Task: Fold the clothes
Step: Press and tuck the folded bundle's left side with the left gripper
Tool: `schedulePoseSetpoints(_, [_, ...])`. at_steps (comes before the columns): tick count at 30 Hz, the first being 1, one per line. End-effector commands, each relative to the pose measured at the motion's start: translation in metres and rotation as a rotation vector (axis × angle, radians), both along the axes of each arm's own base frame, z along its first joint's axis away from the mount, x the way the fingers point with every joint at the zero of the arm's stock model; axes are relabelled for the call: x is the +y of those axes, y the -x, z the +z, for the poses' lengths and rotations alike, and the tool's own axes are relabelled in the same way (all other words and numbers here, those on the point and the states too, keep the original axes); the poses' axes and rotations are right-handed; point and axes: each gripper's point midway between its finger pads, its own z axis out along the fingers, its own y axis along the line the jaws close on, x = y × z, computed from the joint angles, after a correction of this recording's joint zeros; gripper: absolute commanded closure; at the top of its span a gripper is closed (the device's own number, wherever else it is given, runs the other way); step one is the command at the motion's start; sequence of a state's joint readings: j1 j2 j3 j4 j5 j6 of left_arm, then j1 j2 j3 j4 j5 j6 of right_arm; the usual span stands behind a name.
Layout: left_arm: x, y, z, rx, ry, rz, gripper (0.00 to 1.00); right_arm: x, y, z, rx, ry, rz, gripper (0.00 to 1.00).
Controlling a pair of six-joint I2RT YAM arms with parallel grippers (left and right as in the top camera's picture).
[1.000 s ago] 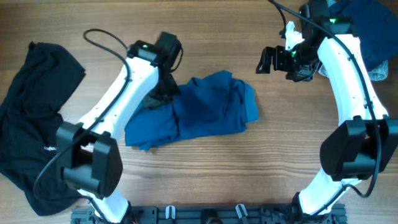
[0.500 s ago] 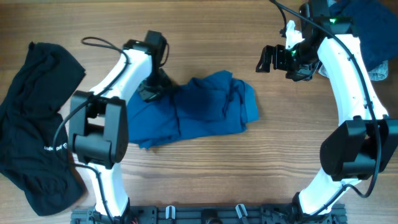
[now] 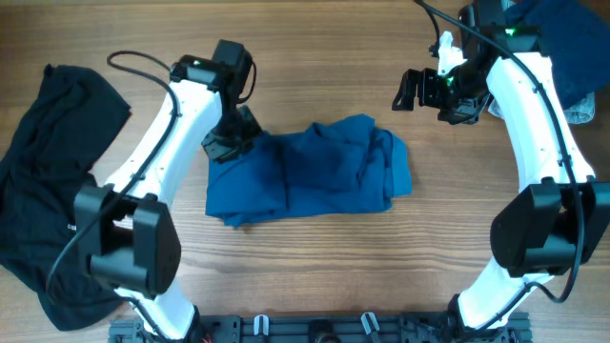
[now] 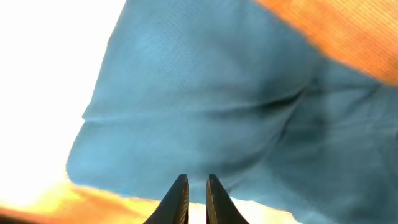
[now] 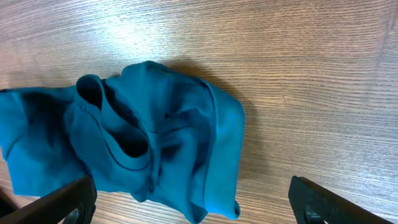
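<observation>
The teal-blue shirt [image 3: 305, 176] lies crumpled in a rough rectangle at the table's middle. It fills the left wrist view [image 4: 205, 106]. In the right wrist view the shirt [image 5: 143, 130] shows its collar opening. My left gripper [image 3: 227, 145] sits at the shirt's upper left corner. Its jaws [image 4: 196, 180] stand nearly together, with the tips above the shirt. My right gripper [image 3: 412, 92] hangs wide open above bare wood, up and right of the shirt. Nothing is between its fingers [image 5: 193, 202]. A black garment [image 3: 48, 191] with small white lettering lies spread at the far left.
A navy and pale-denim heap [image 3: 562, 48] sits at the back right corner behind the right arm. Bare wooden table [image 3: 334, 276] runs along the front, between the two arm bases.
The shirt has shifted to the right and pulled into a squarer shape, its lower left flap drawn in. The left gripper has barely moved. The right arm has not moved.
</observation>
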State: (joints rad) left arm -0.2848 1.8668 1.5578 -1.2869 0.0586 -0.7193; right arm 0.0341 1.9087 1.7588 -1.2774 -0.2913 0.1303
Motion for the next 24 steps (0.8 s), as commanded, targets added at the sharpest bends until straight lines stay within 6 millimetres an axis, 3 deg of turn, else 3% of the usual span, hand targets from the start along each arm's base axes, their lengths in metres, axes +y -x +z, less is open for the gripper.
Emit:
schedulePoseSetpoints(1, [0.003, 0.018, -0.023, 0.082, -0.012, 0.006, 0.9, 0.002, -0.003, 0.008, -0.021, -0.004, -0.007, 0.0])
schedulePoseSetpoints(7, [-0.007, 0.06, -0.075, 0.204, 0.08, 0.035, 0.89, 0.002, -0.002, 0.008, -0.018, -0.004, -0.007, 0.0])
schedulePoseSetpoints(10, [-0.003, 0.069, -0.094, 0.205, 0.069, 0.033, 0.91, 0.002, -0.002, 0.008, -0.018, -0.004, -0.007, 0.0])
schedulePoseSetpoints(11, [0.003, 0.069, -0.095, 0.198, 0.038, 0.026, 0.96, 0.001, -0.002, 0.007, -0.01, -0.001, -0.033, 0.0])
schedulePoseSetpoints(13, [0.005, 0.061, -0.086, 0.152, 0.024, 0.02, 0.96, -0.003, -0.003, 0.007, -0.004, 0.009, -0.064, 0.0])
schedulePoseSetpoints(17, [0.0, 0.042, -0.047, 0.017, 0.066, -0.025, 0.92, -0.018, 0.002, 0.005, 0.029, 0.032, -0.133, 0.0])
schedulePoseSetpoints(18, [-0.001, 0.04, -0.035, -0.022, 0.077, -0.033, 0.84, -0.02, 0.006, 0.004, 0.044, 0.036, -0.115, 0.0])
schedulePoseSetpoints(20, [-0.002, 0.037, -0.012, -0.099, 0.099, -0.035, 0.55, -0.02, 0.018, 0.003, 0.076, 0.043, -0.05, 0.0])
schedulePoseSetpoints(21, [-0.002, 0.036, -0.005, -0.125, 0.105, -0.036, 0.32, -0.02, 0.023, 0.002, 0.092, 0.045, -0.035, 0.0])
schedulePoseSetpoints(22, [-0.002, 0.035, 0.0, -0.144, 0.111, -0.037, 0.17, -0.02, 0.026, 0.001, 0.108, 0.045, -0.035, 0.0])
schedulePoseSetpoints(24, [-0.002, 0.036, 0.0, -0.145, 0.11, -0.037, 0.04, -0.02, 0.031, -0.005, 0.129, 0.045, -0.034, 0.01])
